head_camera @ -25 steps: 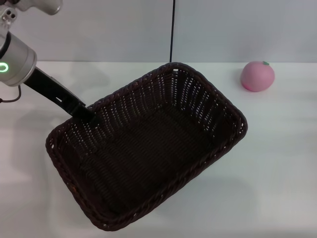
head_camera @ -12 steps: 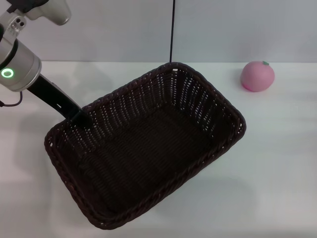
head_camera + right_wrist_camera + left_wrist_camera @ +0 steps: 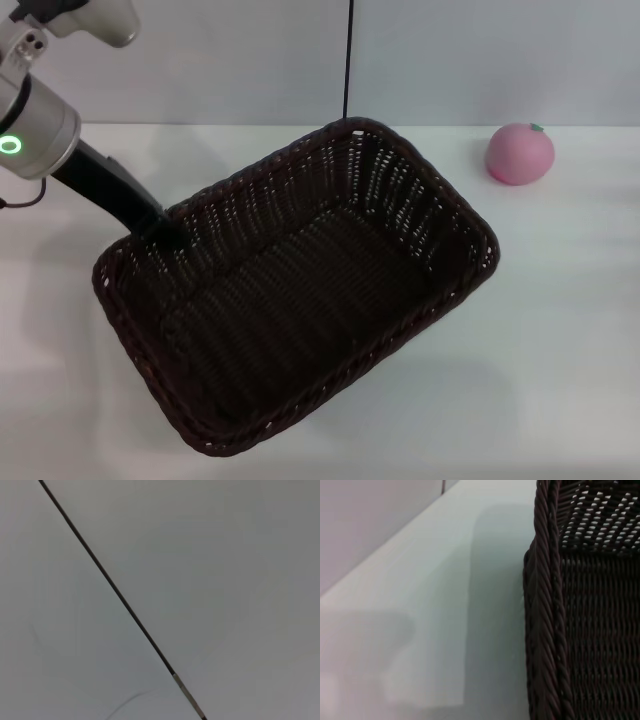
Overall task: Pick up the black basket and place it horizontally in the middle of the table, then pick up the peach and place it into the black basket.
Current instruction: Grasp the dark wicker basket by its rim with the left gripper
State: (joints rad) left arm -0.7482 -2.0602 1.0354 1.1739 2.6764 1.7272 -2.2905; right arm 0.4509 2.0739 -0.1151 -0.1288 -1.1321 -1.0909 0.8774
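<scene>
The left gripper (image 3: 160, 228) pinches the basket (image 3: 300, 300) by its rim at one corner, the basket askew mid-table (image 3: 560, 330), so that lone corner hold might slip or swing it toward the peach (image 3: 519, 153) near the far edge.

Black basket (image 3: 300, 300) slightly rotated, shifted.

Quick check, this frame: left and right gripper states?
Left gripper: shut on the black basket rim, at its far-left side.
Right gripper: not in view.
</scene>
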